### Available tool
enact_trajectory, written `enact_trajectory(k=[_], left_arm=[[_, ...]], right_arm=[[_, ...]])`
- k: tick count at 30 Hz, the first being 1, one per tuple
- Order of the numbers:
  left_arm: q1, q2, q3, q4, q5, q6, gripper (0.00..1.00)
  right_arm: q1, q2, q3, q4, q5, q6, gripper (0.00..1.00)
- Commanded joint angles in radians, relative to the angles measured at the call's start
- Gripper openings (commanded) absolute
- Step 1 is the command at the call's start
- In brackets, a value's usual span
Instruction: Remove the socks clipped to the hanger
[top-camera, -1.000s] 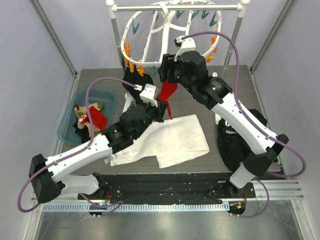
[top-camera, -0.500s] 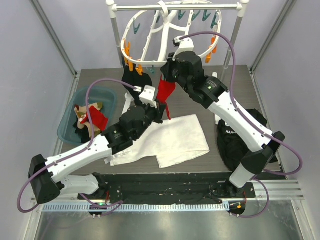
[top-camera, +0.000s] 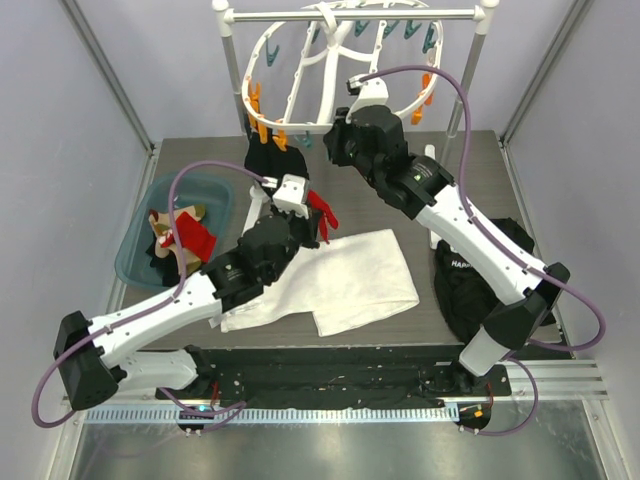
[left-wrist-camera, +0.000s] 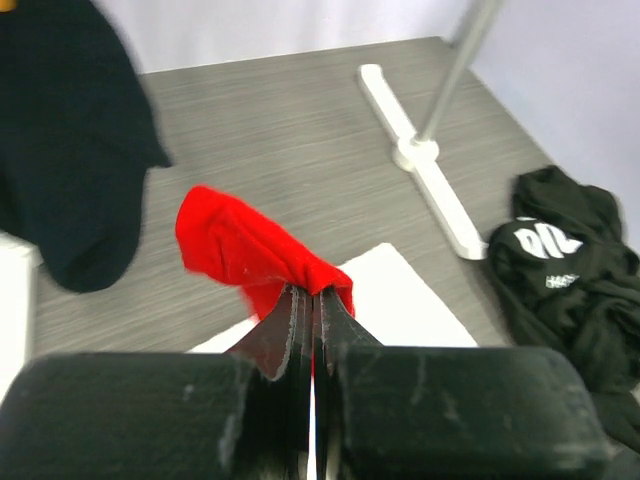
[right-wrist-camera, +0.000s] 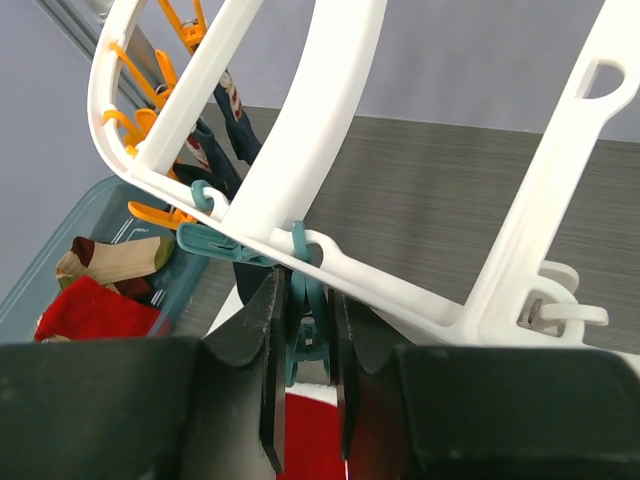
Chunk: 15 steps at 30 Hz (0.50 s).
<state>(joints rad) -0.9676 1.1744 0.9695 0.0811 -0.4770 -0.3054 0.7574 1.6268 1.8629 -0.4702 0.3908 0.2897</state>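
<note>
Lying between pale walls (top-camera: 60, 150), grey wood-grain tabletop (top-camera: 200, 162); left claw (left-wrist-camera: 312, 295) pinching red sock (left-wrist-camera: 235, 245), right claw (right-wrist-camera: 305, 320) nipping teal clip (right-wrist-camera: 313, 275).

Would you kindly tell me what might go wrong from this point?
The left pincer pinches only an edge of the red sock, so it may slip onto the white cloth. The right pincer clamps a teal clip; retreating without letting go could tug the hanger askew.
</note>
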Motion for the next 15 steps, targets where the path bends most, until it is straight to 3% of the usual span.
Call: enact_trajectory(k=[1, 8, 12, 15], left_arm=[[0.032, -0.059, 0.014, -0.078, -0.138, 0.008, 0.00], [0.274, -0.148, 0.057, -0.358, -0.176, -0.116, 0.00], [0.524, -0.125, 0.121, -0.513, -0.131, -0.193, 0.00], [0.650, -0.075, 0.146, -0.566, -0.092, -0.192, 0.00]], right_arm=[[0.000, -0.084, -0.034, 0.079, 0.034, -0.017, 0.16], [-0.023, -0.122, -0.094, 0.107, 0.039, -0.026, 0.36], [-0.046, -0.140, -0.123, 0.119, 0.045, -0.032, 0.42], [-0.059, -0.150, -0.136, 0.122, 0.042, -0.038, 0.44]])
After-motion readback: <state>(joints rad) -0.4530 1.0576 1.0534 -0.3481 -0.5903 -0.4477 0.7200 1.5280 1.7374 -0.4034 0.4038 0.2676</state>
